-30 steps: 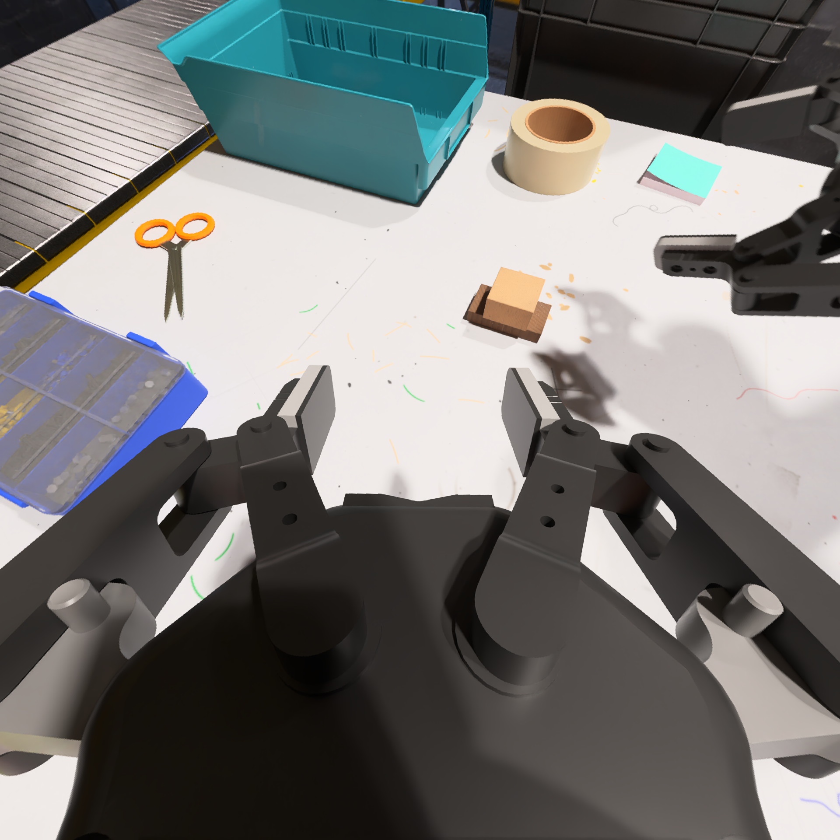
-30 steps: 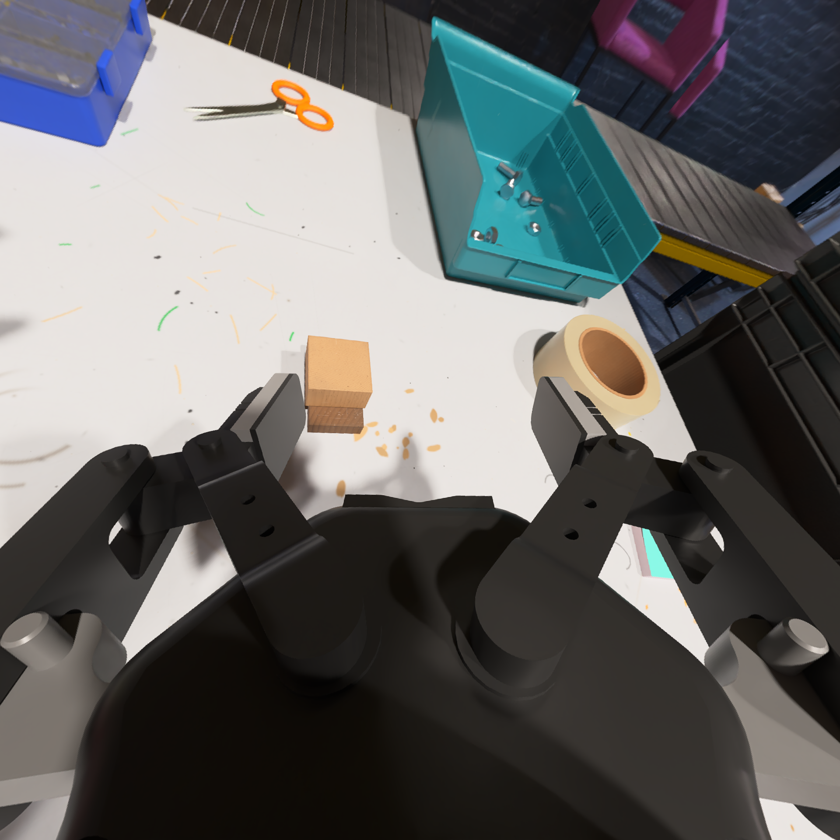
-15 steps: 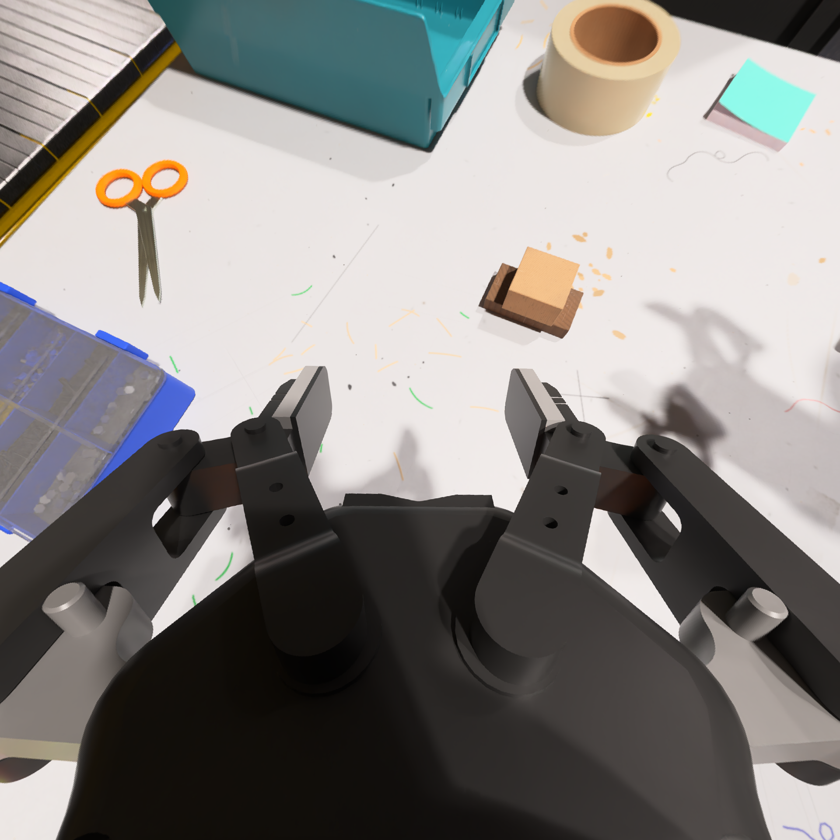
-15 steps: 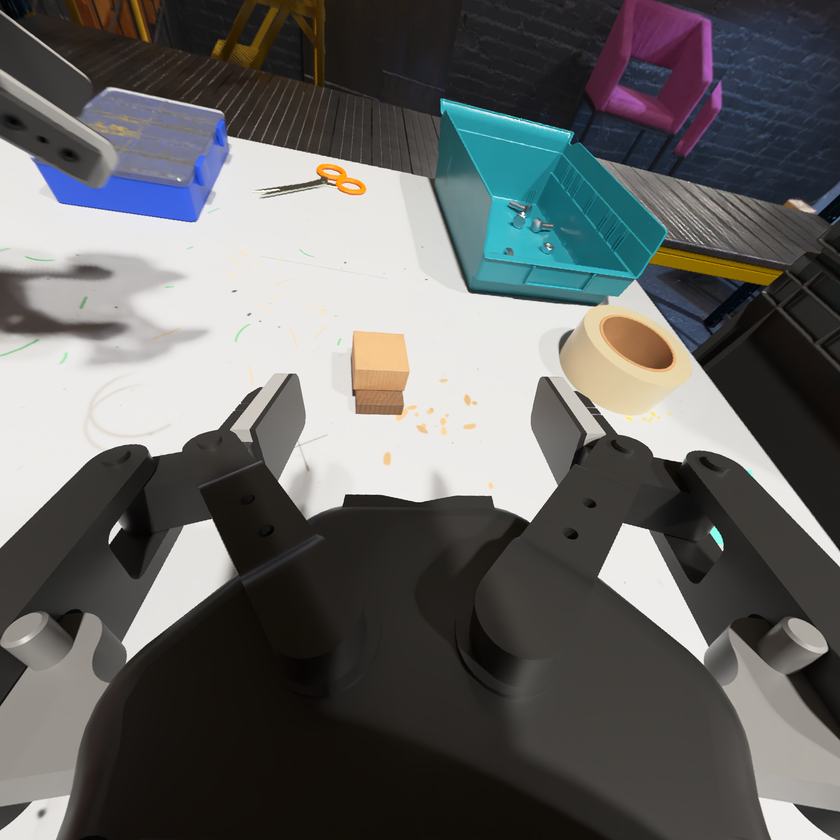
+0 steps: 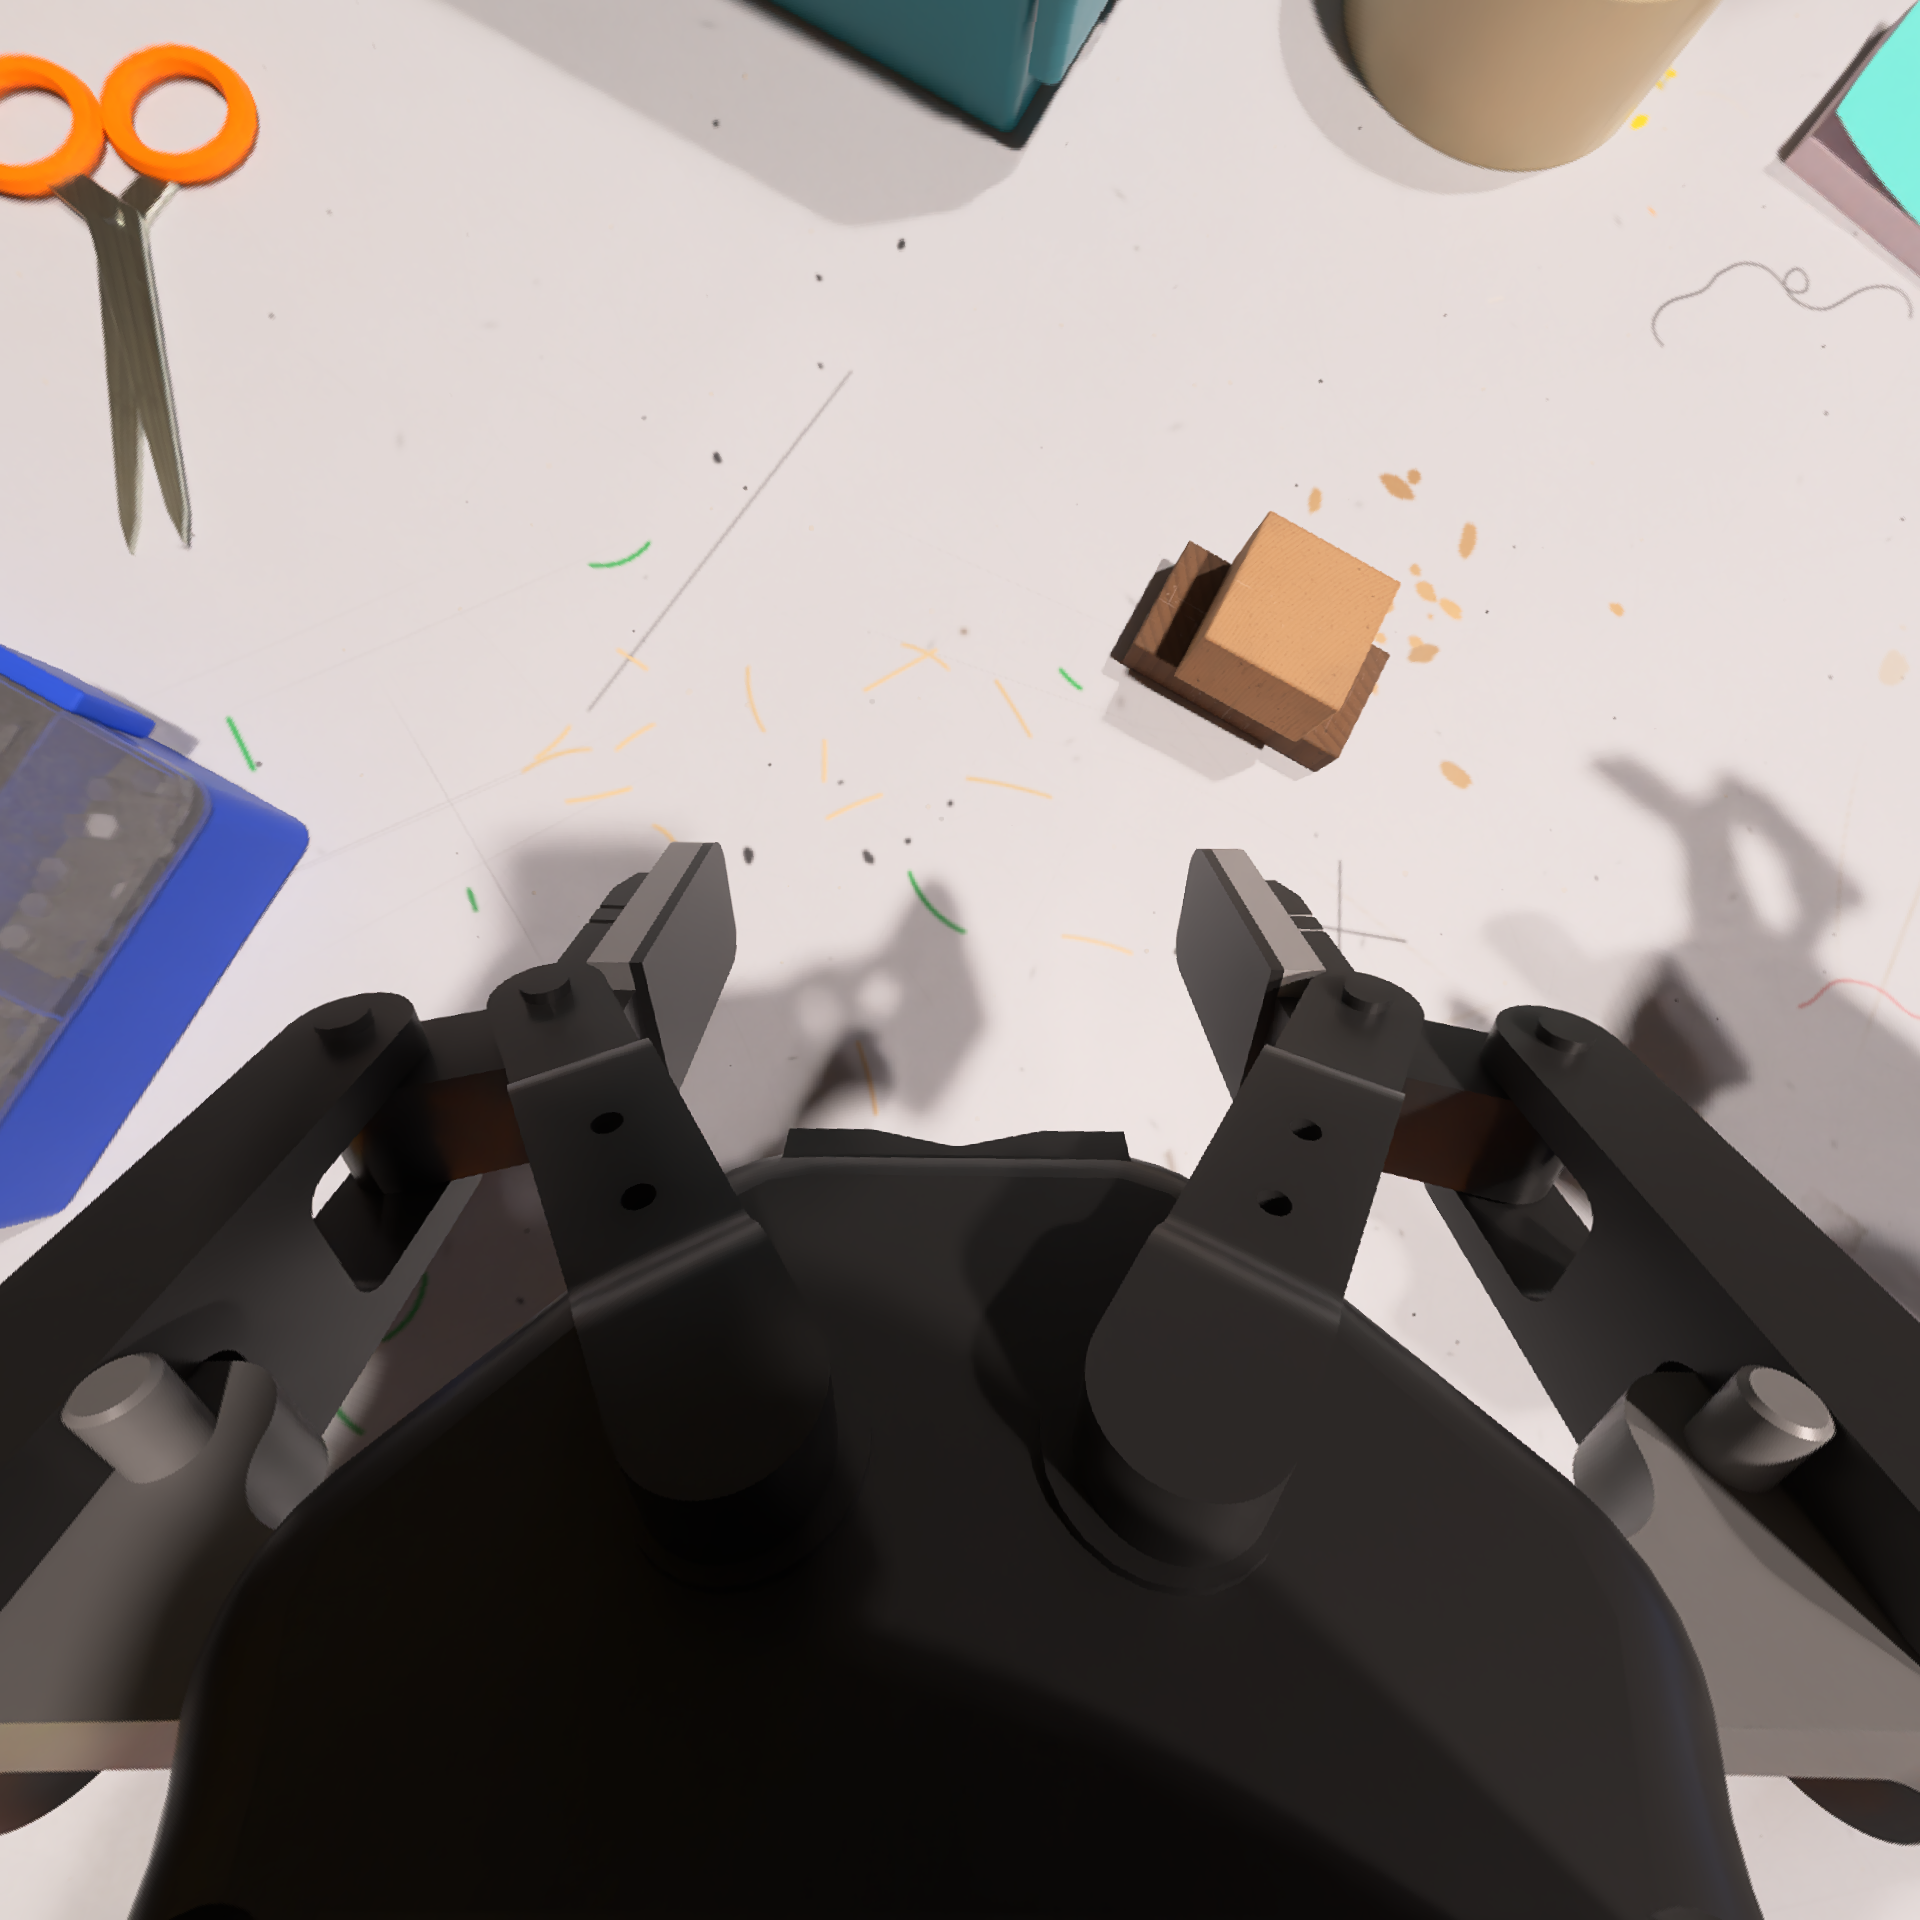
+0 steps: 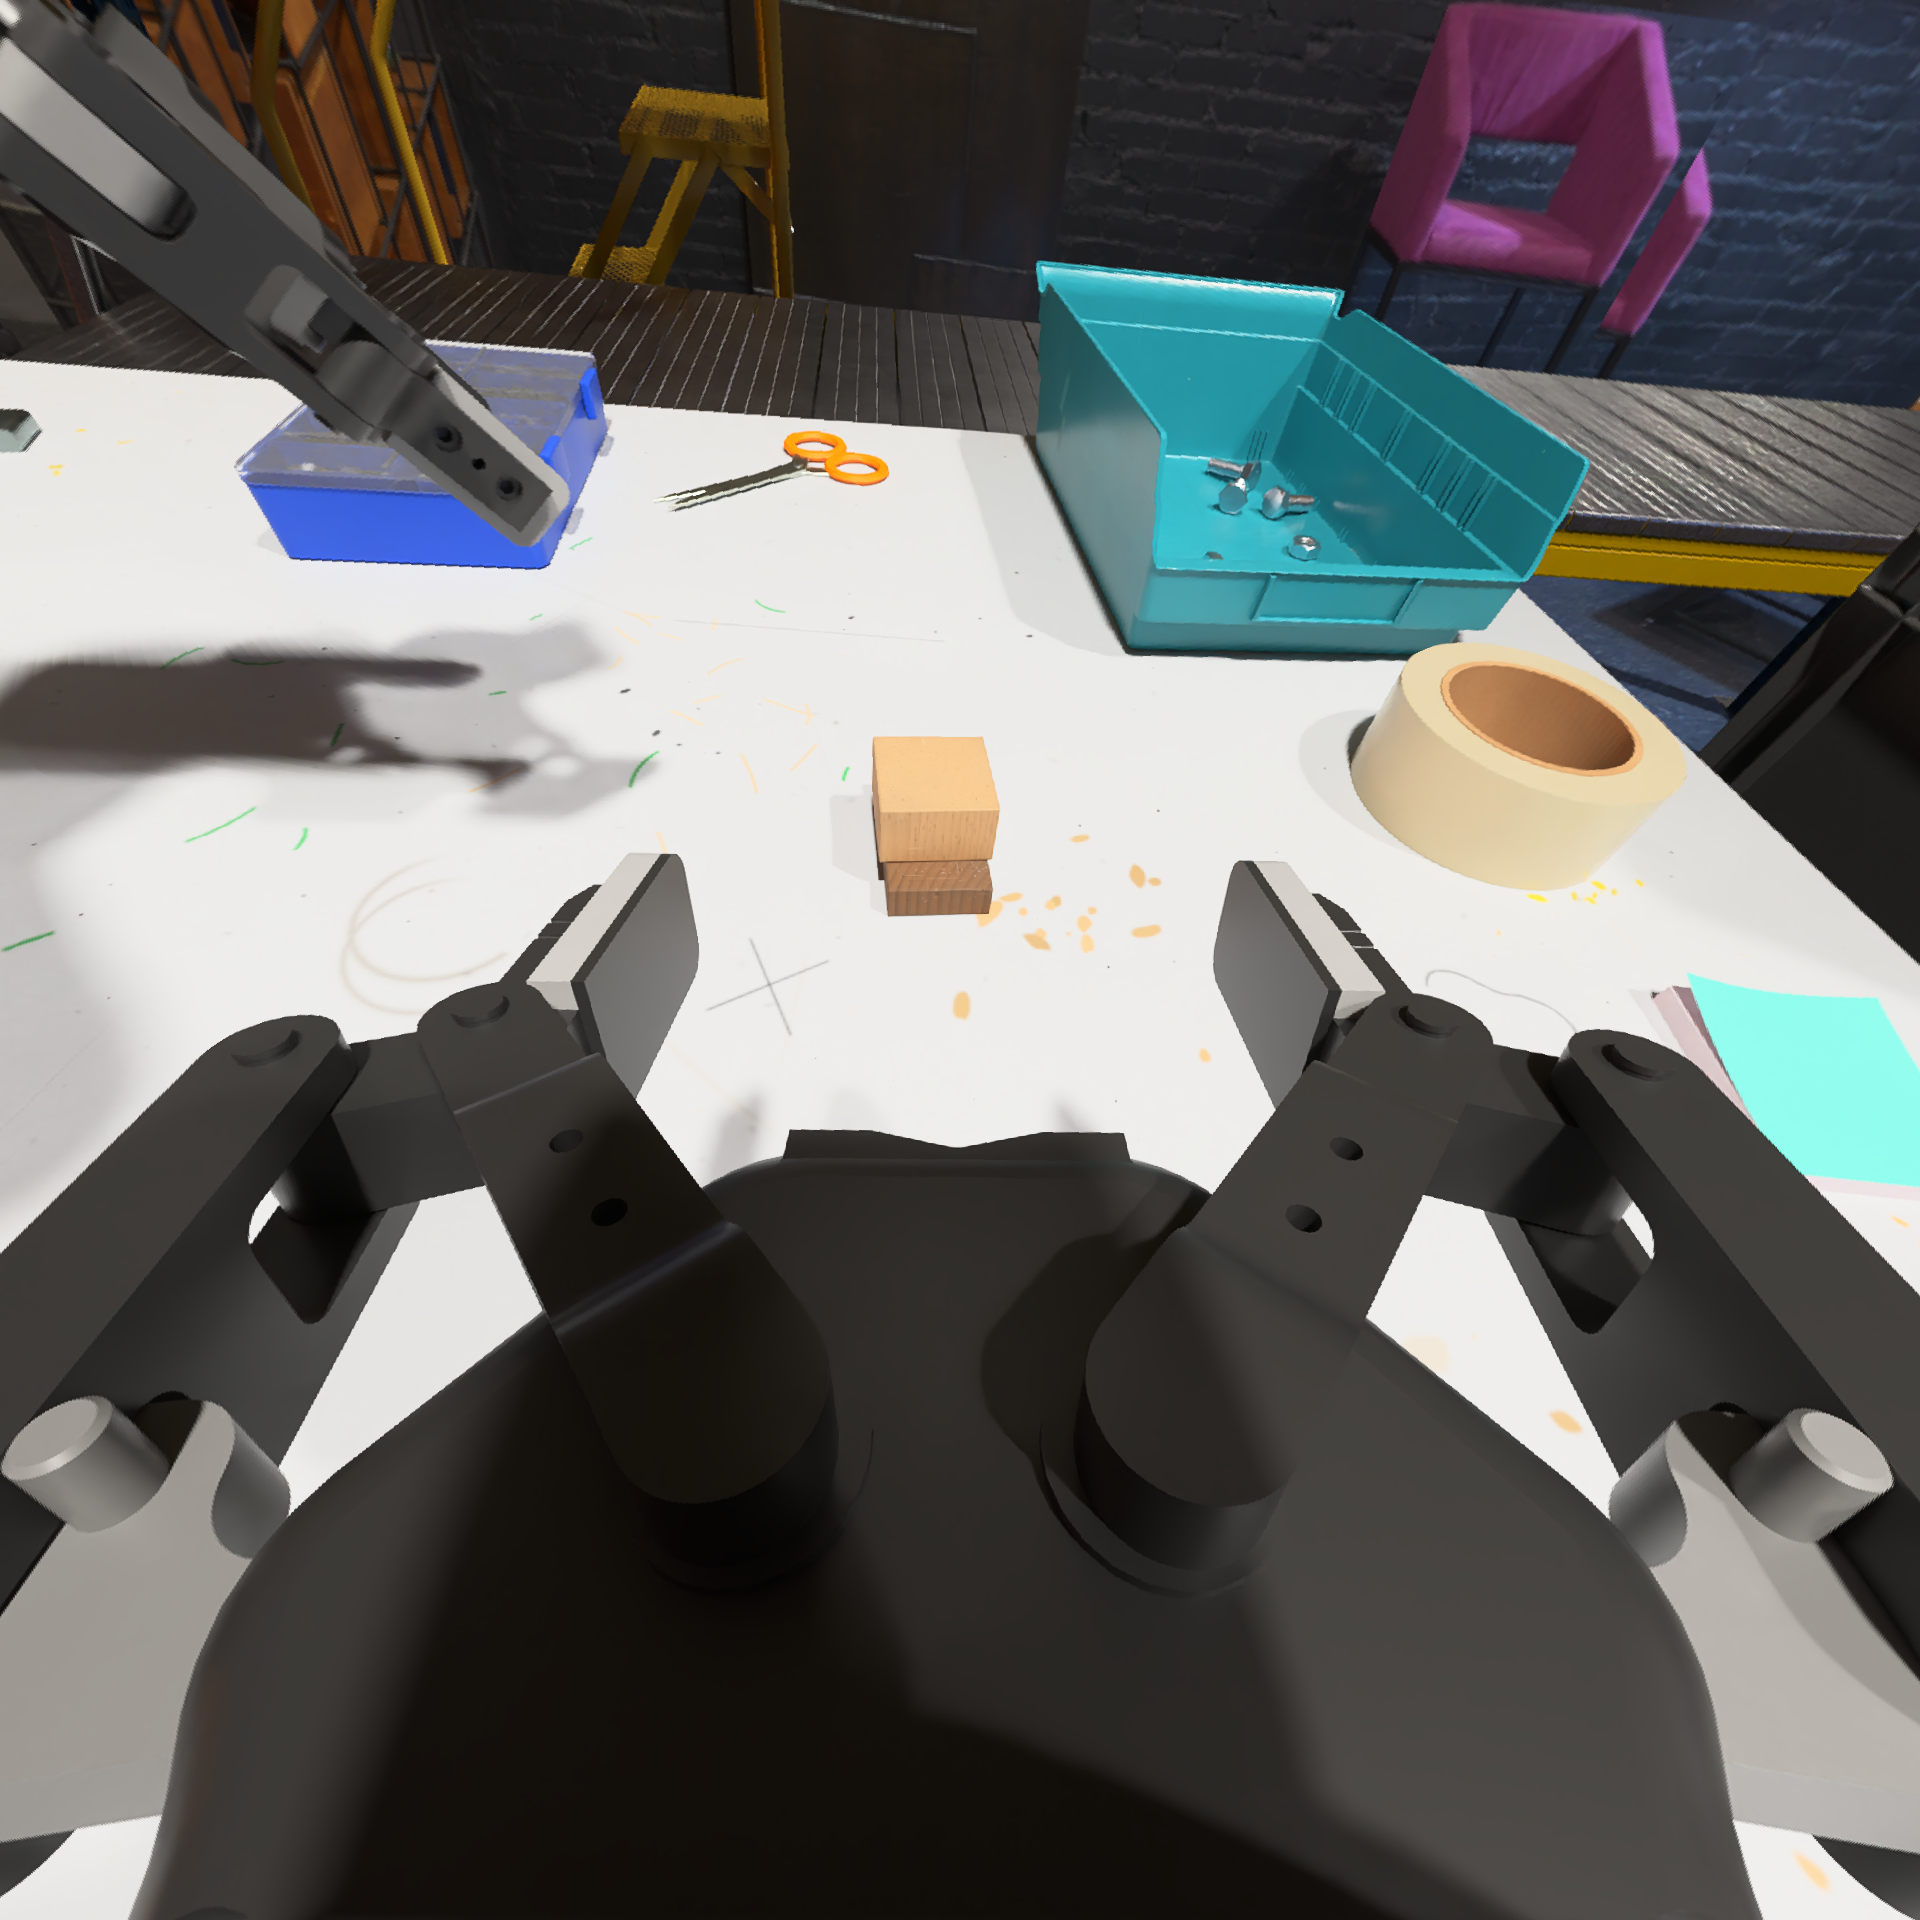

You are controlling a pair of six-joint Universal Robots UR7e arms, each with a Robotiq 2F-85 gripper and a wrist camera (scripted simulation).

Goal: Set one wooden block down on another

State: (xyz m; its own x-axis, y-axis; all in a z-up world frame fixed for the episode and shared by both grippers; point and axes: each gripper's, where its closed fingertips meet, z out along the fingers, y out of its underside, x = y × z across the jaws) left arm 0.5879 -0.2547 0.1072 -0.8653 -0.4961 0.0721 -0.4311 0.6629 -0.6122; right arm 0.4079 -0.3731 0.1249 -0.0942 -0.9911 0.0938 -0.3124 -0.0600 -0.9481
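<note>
A light wooden block [image 5: 1299,613] rests on a flat dark wooden block [image 5: 1169,613] on the white table. The stack also shows in the right wrist view: the light block [image 6: 933,795] over the dark block [image 6: 937,888]. My left gripper [image 5: 956,904] is open and empty, above the table, short of the stack and to its left. My right gripper [image 6: 956,914] is open and empty, drawn back from the stack. The left arm's finger [image 6: 457,457] shows at the upper left of the right wrist view.
A teal bin [image 6: 1299,488] with bolts, a tape roll [image 6: 1507,769], orange scissors [image 6: 790,473], a blue parts box [image 6: 416,520] and a cyan notepad [image 6: 1818,1091] stand around the stack. The scissors [image 5: 125,208] and the parts box [image 5: 114,935] also show in the left wrist view.
The right gripper has pulled away from the stack, the left has moved closer to it, and both have stayed open. The right gripper has left the left wrist view. The blocks have not moved.
</note>
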